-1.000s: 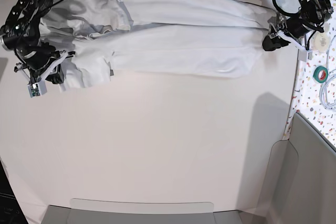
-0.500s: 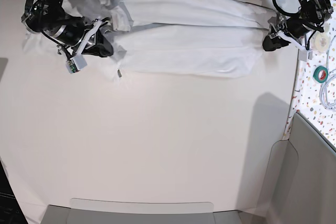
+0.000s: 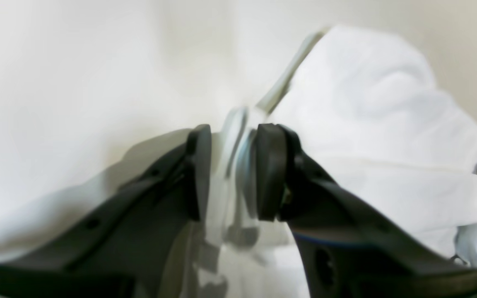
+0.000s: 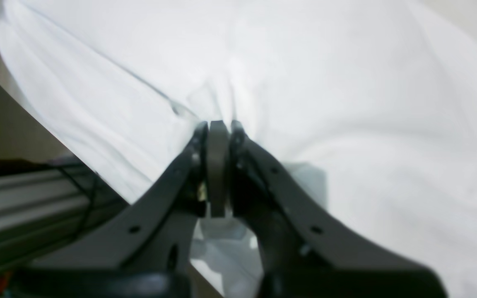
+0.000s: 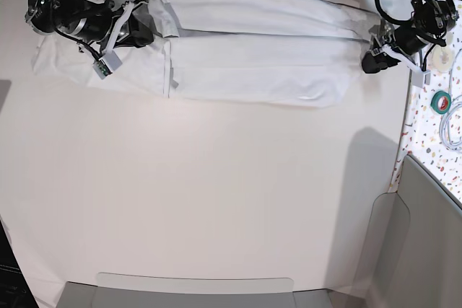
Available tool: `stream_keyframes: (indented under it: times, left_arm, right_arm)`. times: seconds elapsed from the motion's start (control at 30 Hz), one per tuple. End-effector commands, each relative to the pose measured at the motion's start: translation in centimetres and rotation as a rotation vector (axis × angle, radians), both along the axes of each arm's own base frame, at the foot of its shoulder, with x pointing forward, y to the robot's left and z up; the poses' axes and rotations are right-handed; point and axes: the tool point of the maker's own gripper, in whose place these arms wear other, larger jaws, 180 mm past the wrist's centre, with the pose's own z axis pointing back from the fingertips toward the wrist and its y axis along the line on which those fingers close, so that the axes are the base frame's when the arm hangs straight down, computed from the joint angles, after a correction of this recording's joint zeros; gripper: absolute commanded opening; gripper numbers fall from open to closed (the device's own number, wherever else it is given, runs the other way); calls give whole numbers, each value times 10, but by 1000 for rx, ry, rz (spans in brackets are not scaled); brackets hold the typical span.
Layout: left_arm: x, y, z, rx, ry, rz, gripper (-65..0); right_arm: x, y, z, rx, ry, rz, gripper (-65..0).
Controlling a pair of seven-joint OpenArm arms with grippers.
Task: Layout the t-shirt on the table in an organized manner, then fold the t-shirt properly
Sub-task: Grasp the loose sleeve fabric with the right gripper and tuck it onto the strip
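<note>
I see the t-shirt (image 5: 245, 48) stretched along the far edge of the desk (image 5: 216, 200). My left hand (image 3: 232, 165) pinches its hem; my right hand (image 4: 218, 132) is clenched on its fabric.

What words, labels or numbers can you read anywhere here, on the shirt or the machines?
None can be read.
The t-shirt is plain white, no print visible.
The table shows no writing.
The green tape roll has a red mark, too small to read.
The right gripper and left gripper show no legible marking.
</note>
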Motion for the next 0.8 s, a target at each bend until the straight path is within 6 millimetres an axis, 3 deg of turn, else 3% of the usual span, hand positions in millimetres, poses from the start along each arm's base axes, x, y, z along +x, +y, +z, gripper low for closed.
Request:
stream_keyframes:
  times: [0.0, 0.2, 0.43, 0.6, 0.77]
  left_arm:
    - [8, 6, 12, 15, -46, 1, -465]
    - [9, 6, 13, 15, -47, 1, -465]
    - [9, 6, 13, 15, -47, 1, -465]
    - [9, 6, 13, 15, -47, 1, -465]
    - [9, 6, 13, 15, -47, 1, -465]
  right_arm:
    - [-1, 2, 8, 19, -21, 20, -650]
    - [-10, 6, 17, 91, -2, 60, -650]
    - [-12, 8, 7, 42, 11, 76, -650]
    - [-25, 29, -1, 44, 48, 161, -641]
    - [-29, 37, -3, 44, 57, 209, -443]
